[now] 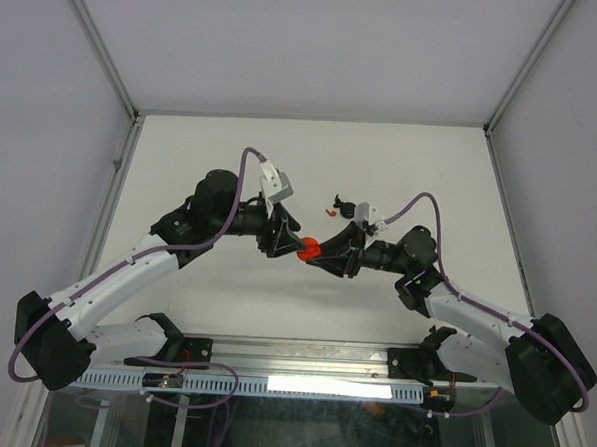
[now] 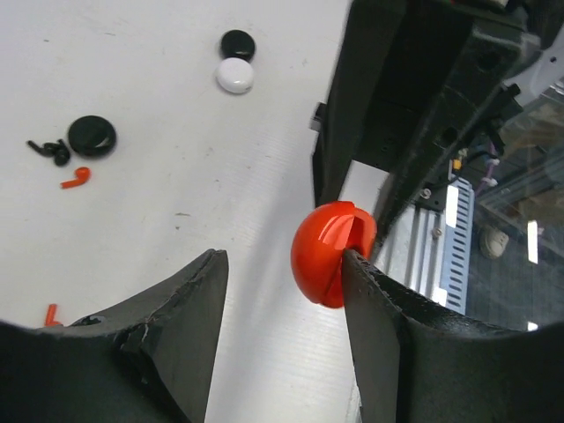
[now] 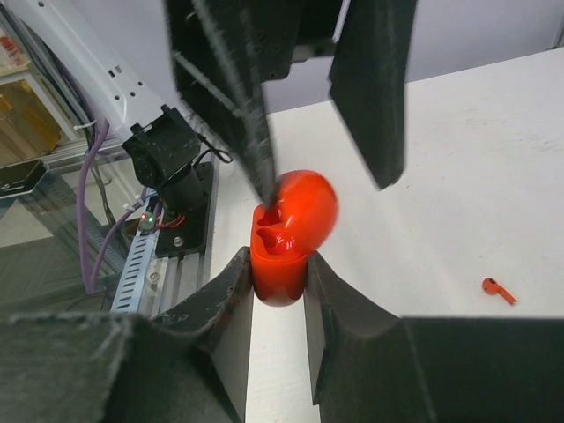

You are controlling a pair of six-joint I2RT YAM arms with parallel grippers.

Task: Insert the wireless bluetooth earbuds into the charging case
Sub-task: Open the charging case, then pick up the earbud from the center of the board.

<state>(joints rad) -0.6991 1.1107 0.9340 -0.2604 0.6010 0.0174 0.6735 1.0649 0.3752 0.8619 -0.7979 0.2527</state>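
Observation:
The red charging case (image 3: 280, 269) is held upright off the table, with my right gripper (image 3: 278, 258) shut on its base. Its lid (image 3: 310, 207) is hinged open, and two empty sockets show inside. My left gripper (image 2: 282, 257) is open, with one fingertip (image 2: 357, 264) against the lid's edge and nothing between its jaws. In the top view the two grippers meet at the case (image 1: 308, 249). Loose earbuds lie on the table: a black pair (image 2: 48, 150), a red one (image 2: 77, 178) and another red one (image 2: 51, 313). One red earbud (image 3: 499, 289) shows in the right wrist view.
A black puck case (image 2: 92, 135) lies beside the black earbuds. Farther off, another black puck (image 2: 237, 44) touches a white one (image 2: 234, 76). The metal rail (image 1: 300, 384) runs along the table's near edge.

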